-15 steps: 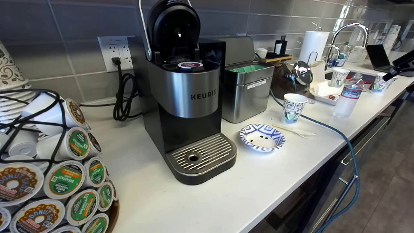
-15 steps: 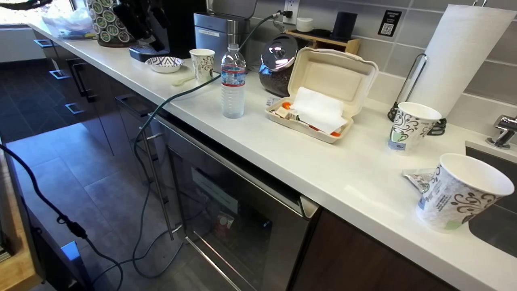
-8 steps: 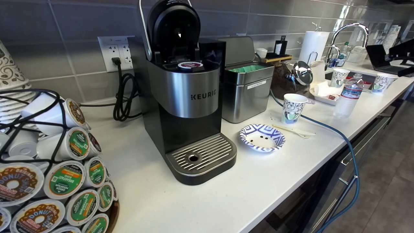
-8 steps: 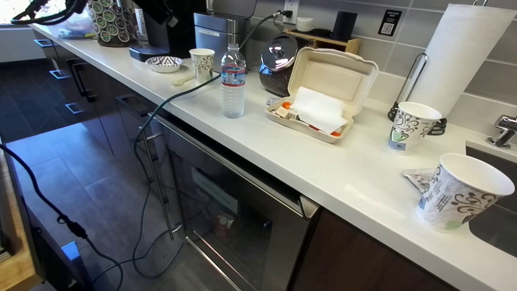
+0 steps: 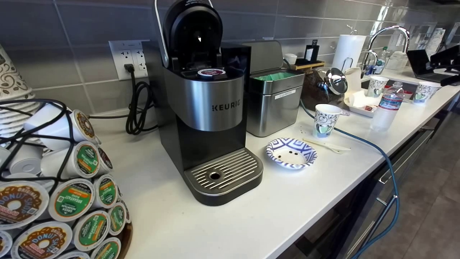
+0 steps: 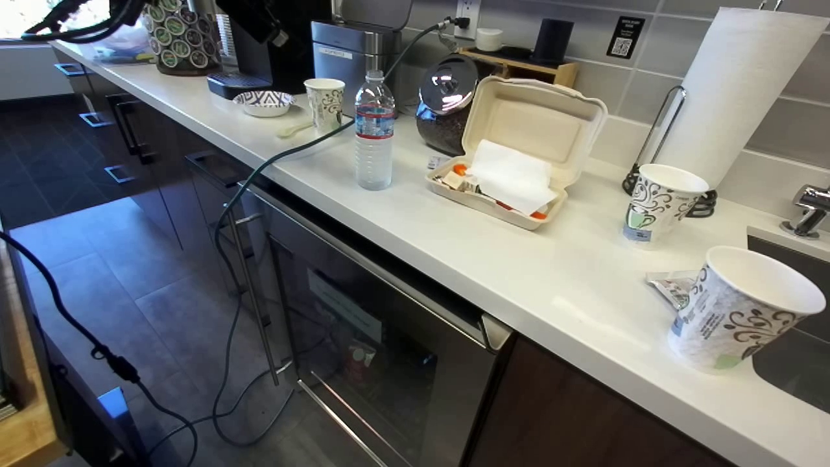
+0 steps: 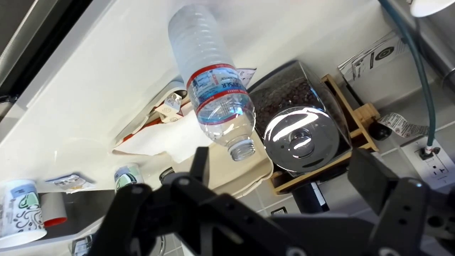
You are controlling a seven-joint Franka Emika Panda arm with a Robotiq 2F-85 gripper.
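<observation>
In the wrist view my gripper (image 7: pixel 282 161) stands open, its two dark fingers wide apart with nothing held. Beyond the left finger pad (image 7: pixel 201 165) is an uncapped clear water bottle (image 7: pixel 217 81) with a blue and red label; it stands upright on the counter (image 6: pixel 421 220) in both exterior views. A glass jar of beans (image 7: pixel 298 121) with a shiny round lid shows between and beyond the fingers. Beside the bottle lies an open beige takeout box (image 6: pixel 538 130) with a white napkin (image 6: pixel 509 178). Part of the dark arm (image 6: pixel 249 16) enters an exterior view at the top; its fingertips are hard to make out there.
A Keurig machine (image 5: pixel 205 104) with raised lid, a steel bin (image 5: pixel 275 104), a patterned bowl (image 5: pixel 291 153) and a paper cup (image 5: pixel 325 120) line the counter. More paper cups (image 6: pixel 664 201) stand near the sink. A blue-green cable (image 6: pixel 285 155) crosses the counter and hangs over its edge.
The arm has shifted a little, uncovering more of the coffee machine's base in an exterior view and a paper cup in an exterior view. Over the last half second it barely moves. The objects stay put.
</observation>
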